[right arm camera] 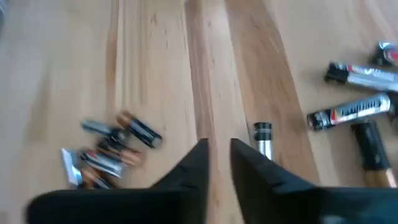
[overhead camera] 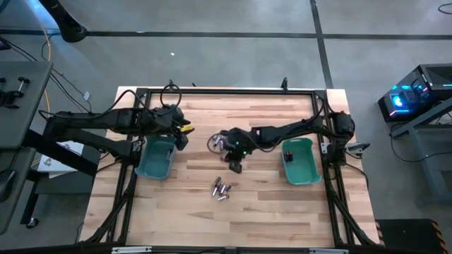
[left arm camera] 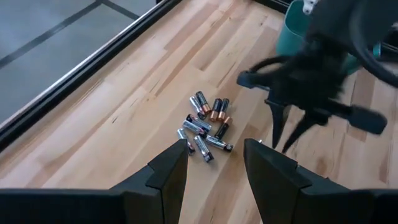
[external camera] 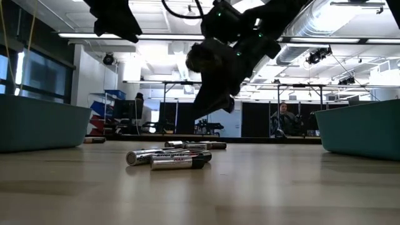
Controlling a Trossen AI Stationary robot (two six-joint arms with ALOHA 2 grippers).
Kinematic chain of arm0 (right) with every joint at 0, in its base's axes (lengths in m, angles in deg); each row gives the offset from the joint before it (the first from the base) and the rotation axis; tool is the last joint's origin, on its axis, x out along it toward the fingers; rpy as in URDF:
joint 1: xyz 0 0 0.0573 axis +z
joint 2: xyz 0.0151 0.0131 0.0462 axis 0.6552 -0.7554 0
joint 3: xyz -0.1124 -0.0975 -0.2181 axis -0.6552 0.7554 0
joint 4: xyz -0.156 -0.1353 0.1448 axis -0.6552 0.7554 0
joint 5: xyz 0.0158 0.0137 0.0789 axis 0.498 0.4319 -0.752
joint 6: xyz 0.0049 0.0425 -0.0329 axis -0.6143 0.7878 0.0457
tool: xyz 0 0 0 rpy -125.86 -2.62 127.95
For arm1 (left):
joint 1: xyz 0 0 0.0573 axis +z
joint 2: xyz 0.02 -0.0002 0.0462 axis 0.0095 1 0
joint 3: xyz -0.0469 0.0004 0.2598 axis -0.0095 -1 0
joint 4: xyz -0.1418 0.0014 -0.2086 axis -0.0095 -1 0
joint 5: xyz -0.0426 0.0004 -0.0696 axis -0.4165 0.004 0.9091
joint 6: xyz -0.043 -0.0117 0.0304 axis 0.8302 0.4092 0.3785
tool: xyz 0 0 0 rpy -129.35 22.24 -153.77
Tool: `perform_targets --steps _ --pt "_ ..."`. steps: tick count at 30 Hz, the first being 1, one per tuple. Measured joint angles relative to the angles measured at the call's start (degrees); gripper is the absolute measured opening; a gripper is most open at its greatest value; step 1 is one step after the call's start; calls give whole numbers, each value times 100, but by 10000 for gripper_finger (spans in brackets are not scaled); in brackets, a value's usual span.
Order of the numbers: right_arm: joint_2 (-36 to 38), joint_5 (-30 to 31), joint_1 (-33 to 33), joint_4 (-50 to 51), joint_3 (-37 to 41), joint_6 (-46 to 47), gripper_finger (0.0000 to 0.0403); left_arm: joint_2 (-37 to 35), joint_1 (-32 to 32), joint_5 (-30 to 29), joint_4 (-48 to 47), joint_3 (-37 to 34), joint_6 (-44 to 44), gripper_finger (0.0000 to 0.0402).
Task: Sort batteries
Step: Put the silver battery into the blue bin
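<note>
Several small batteries [overhead camera: 221,189] lie loose on the wooden table, silvery ones and dark ones with copper ends [left arm camera: 205,127]. In the low view they rest on their sides [external camera: 169,157]. My right gripper [right arm camera: 219,163] hangs above the table just beyond them [overhead camera: 233,166], fingers a narrow gap apart with only wood showing between. One silvery battery [right arm camera: 262,138] lies past its finger. My left gripper [left arm camera: 214,163] waits open above the table near the left teal bin [overhead camera: 155,156]. The right teal bin [overhead camera: 300,161] holds a few batteries.
A black frame rail [overhead camera: 226,92] runs round the tabletop. The two teal bins stand left [external camera: 37,128] and right [external camera: 362,128] of the batteries. Bare wood lies toward the near edge [overhead camera: 226,226]. A person [external camera: 282,119] sits in the room behind.
</note>
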Motion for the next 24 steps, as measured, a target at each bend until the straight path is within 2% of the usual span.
perform_targets --steps 4,8,11,14,19,24 --pt "-135 632 206 -61 2 -497 139 -1 -1 5 3 0 621 149" --pt "-447 757 369 -55 2 -412 186 0 -74 -8 0 -4 870 149" --pt "-676 1141 447 -91 -7 -43 189 0 -133 -20 7 -4 1035 149" --pt "-794 1352 465 -197 -7 182 176 -2 -205 -28 9 -5 1157 149" --pt "-759 1163 441 -234 -2 315 149 0 -297 -50 18 -7 1216 149" --pt "-370 969 390 59 19 307 150 0 -321 -63 72 -7 1376 149"
